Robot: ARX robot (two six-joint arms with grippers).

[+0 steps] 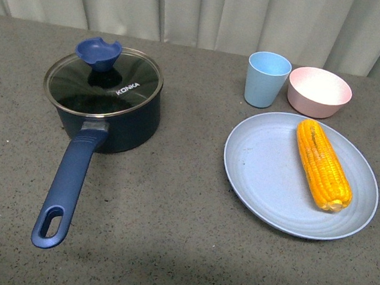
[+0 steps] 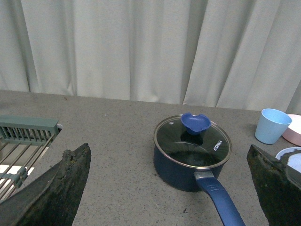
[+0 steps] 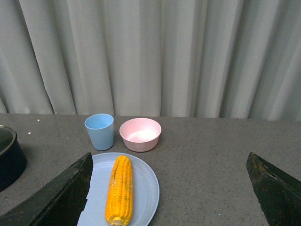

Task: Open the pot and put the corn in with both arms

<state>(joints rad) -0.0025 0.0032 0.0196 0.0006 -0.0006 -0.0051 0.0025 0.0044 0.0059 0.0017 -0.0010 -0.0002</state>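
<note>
The dark navy pot (image 1: 105,111) stands at the left of the grey table, its KONKA glass lid (image 1: 105,84) on, with a blue knob (image 1: 99,53), its long handle (image 1: 68,188) pointing toward me. The yellow corn cob (image 1: 322,164) lies on a light blue plate (image 1: 261,169) at the right. Neither arm shows in the front view. My left gripper (image 2: 171,188) is open, well back from the pot (image 2: 188,160). My right gripper (image 3: 171,188) is open and empty, back from the corn (image 3: 120,189), which lies toward one finger.
A light blue cup (image 1: 267,79) and a pink bowl (image 1: 319,92) stand behind the plate. A grey-green wire rack (image 2: 21,146) shows at the edge of the left wrist view. Pale curtains hang behind the table.
</note>
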